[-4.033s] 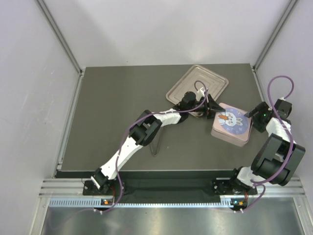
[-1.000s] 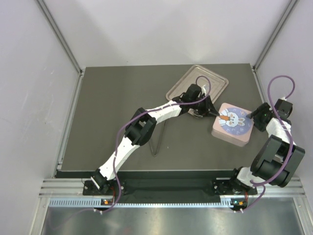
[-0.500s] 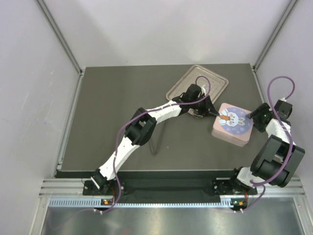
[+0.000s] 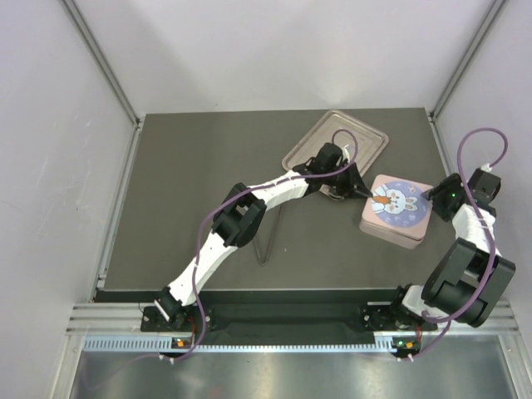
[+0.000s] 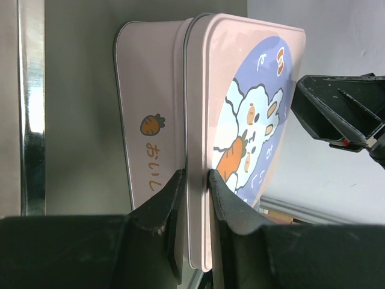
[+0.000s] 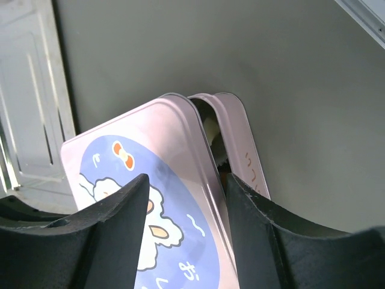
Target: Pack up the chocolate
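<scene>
The pink bunny box (image 4: 395, 212) sits at the right of the table. Its lid (image 5: 240, 114) stands slightly ajar over the base (image 5: 150, 102). My left gripper (image 4: 364, 192) is shut on the lid's left rim (image 5: 194, 176). My right gripper (image 4: 431, 199) is open at the box's right edge, its fingers astride the lid's corner (image 6: 187, 180). The lid (image 6: 138, 162) and base wall (image 6: 243, 150) show a narrow gap. Something pale and dark shows in that gap (image 6: 212, 129); I cannot tell what it is. No chocolate pieces are plainly in view.
A silver tray (image 4: 332, 140) lies at the back, just behind my left gripper; it shows in the left wrist view (image 5: 30, 108) and the right wrist view (image 6: 30, 90). A thin bent metal rod (image 4: 268, 243) lies mid-table. Grey walls enclose the table.
Since four seconds ago my left gripper has come down and slightly left onto the box's left edge and the box has turned slightly. In the last second only my right wrist has shifted a little.
</scene>
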Robot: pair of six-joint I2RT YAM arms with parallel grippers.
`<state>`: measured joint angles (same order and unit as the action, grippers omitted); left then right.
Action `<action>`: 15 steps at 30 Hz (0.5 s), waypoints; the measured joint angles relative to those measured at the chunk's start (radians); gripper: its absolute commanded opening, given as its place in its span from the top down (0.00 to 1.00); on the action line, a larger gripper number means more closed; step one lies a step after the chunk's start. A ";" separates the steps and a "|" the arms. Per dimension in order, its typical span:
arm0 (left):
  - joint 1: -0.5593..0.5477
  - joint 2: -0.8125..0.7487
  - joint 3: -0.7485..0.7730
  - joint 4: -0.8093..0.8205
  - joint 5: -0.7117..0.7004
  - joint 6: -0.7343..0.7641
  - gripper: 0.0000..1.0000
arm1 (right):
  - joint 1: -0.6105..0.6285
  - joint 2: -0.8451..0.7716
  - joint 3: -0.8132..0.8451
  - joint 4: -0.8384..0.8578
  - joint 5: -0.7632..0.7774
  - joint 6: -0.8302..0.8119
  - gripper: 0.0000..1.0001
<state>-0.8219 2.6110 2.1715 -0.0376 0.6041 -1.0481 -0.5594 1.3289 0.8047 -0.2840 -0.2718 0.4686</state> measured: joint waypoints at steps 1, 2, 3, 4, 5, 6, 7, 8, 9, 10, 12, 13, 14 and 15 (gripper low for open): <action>0.000 0.000 0.000 0.000 0.000 -0.001 0.88 | 0.000 -0.006 0.000 0.000 -0.002 0.003 0.47; 0.000 0.000 0.000 0.000 0.000 -0.001 0.88 | 0.000 -0.008 0.000 0.000 -0.004 0.004 0.47; 0.000 0.000 0.000 0.000 0.000 -0.001 0.87 | 0.000 -0.009 0.000 0.000 -0.005 0.005 0.46; 0.000 0.000 0.000 -0.001 0.000 -0.001 0.87 | -0.001 -0.009 0.000 -0.001 -0.006 0.005 0.46; 0.000 0.000 0.000 -0.001 0.000 -0.001 0.87 | -0.002 -0.009 0.000 -0.002 -0.006 0.005 0.46; 0.000 0.000 0.000 -0.001 0.000 -0.001 0.87 | -0.002 -0.009 0.000 -0.004 -0.005 0.005 0.46; 0.000 0.000 0.000 -0.002 0.000 -0.001 0.86 | -0.002 -0.009 0.000 -0.007 -0.005 0.004 0.46; 0.000 0.000 0.000 -0.004 0.000 0.000 0.85 | -0.002 -0.009 0.000 -0.012 -0.003 0.003 0.46; 0.000 0.000 0.000 -0.008 0.000 0.000 0.84 | -0.002 -0.009 0.000 -0.018 -0.001 0.003 0.46; 0.000 0.000 0.000 -0.008 0.000 0.000 0.83 | -0.002 -0.009 0.000 -0.020 0.001 0.003 0.45; 0.000 0.000 0.000 -0.008 0.002 0.002 0.82 | -0.002 -0.009 0.000 -0.024 0.005 0.003 0.45; 0.000 0.000 0.000 -0.008 0.005 0.002 0.82 | -0.002 -0.009 0.000 -0.024 0.007 0.002 0.45; -0.001 0.000 0.000 -0.008 0.008 0.002 0.81 | -0.002 -0.009 0.000 -0.025 0.012 0.002 0.44; -0.002 0.000 0.000 -0.008 0.010 0.002 0.80 | -0.002 -0.009 0.000 -0.027 0.016 0.001 0.44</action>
<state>-0.8234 2.6110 2.1712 -0.0452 0.6140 -1.0466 -0.5613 1.3201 0.8047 -0.3107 -0.2554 0.4698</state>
